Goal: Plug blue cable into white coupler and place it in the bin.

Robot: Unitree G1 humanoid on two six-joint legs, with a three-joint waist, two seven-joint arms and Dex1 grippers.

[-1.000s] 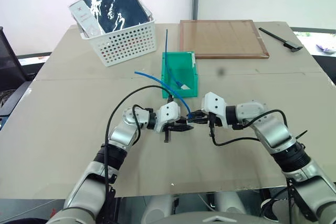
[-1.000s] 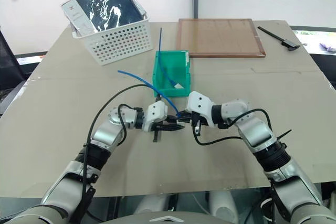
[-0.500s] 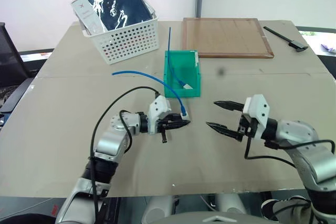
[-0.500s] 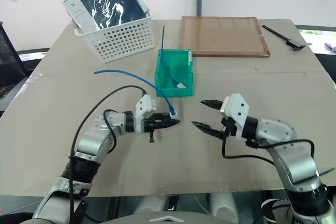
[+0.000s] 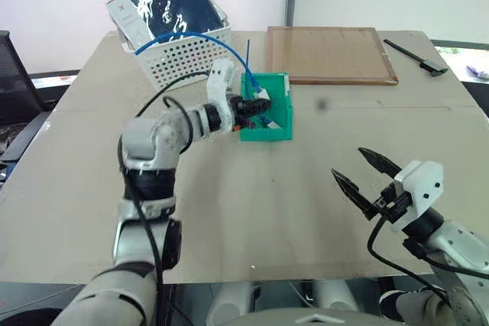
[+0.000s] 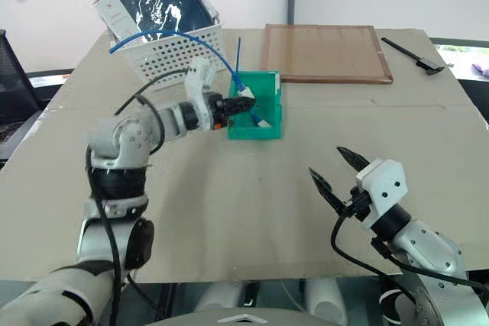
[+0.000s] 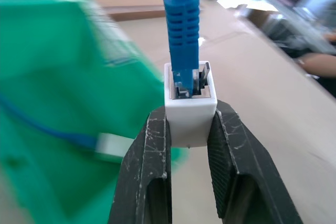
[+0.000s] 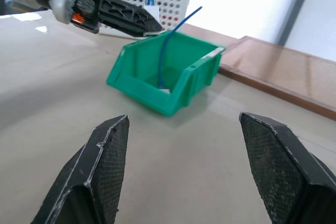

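Note:
My left gripper [image 5: 258, 103] is shut on the white coupler [image 7: 189, 116], a small white block. The blue cable [image 5: 191, 34] is plugged into the coupler's socket by its ribbed blue boot [image 7: 180, 24]. From there it arcs back over the basket. The gripper holds the pair above the near left corner of the green bin [image 5: 267, 132]. Inside the bin lies another blue cord [image 5: 247, 55] with a small white end piece [image 7: 110, 146]; it sticks straight up out of the back. My right gripper [image 5: 348, 163] hovers open and holding nothing at the front right of the table.
A white perforated basket [image 5: 187, 59] holding a dark packet stands behind the bin on the left. A wooden board [image 5: 328, 55] lies at the back right, with a black tool [image 5: 412, 56] beyond it. Bare table stretches between the bin and the right gripper.
The right gripper opened, let go of the cable's plug and drew back to the front right. The left gripper carried the coupler with the plugged cable from the table's middle to the bin.

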